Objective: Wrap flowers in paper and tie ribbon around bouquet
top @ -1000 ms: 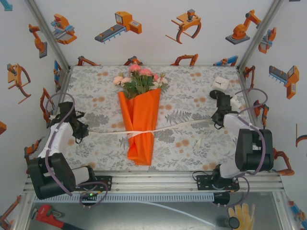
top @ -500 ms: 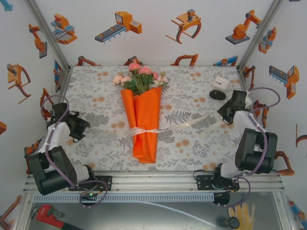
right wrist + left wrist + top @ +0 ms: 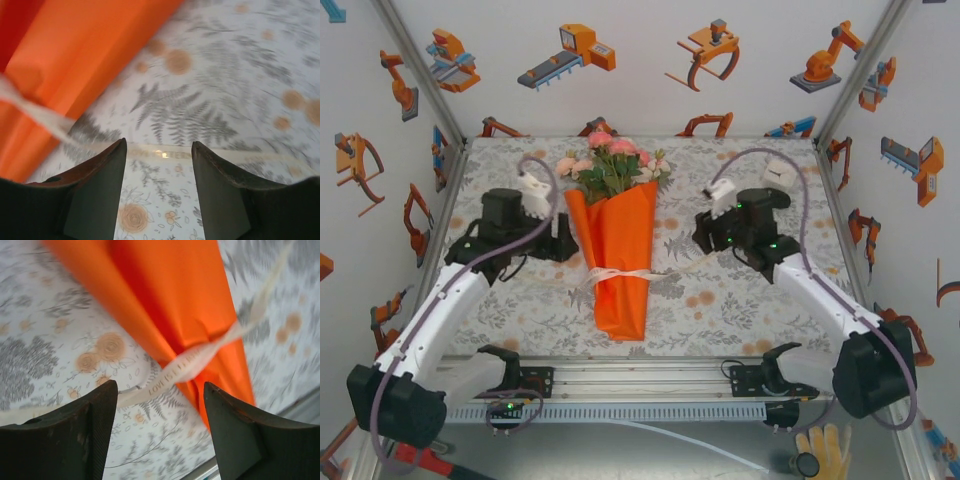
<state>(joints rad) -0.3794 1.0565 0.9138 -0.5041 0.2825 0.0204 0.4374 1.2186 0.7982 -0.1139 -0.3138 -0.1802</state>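
The bouquet lies in the middle of the cloth, an orange paper (image 3: 620, 255) cone with pink and cream flowers (image 3: 613, 163) at its far, wide end. The cream ribbon (image 3: 620, 274) is tied round its waist, its loose ends trailing on the cloth to both sides. My left gripper (image 3: 563, 245) stands open just left of the cone, and the left wrist view has it (image 3: 157, 412) above the cloth with the ribbon (image 3: 195, 360) and paper (image 3: 170, 295) ahead. My right gripper (image 3: 704, 236) is open to the cone's right. Its fingertips (image 3: 159, 167) are well above a flat ribbon end (image 3: 165, 152).
A small white box (image 3: 780, 172) sits at the back right corner. The grey-and-orange floral cloth (image 3: 740, 300) covers the table between the side walls. An aluminium rail (image 3: 650, 375) runs along the near edge.
Both grippers have opened and let go of the ribbon ends, which now lie slack. Both arms have swung from the table's sides in toward the bouquet.
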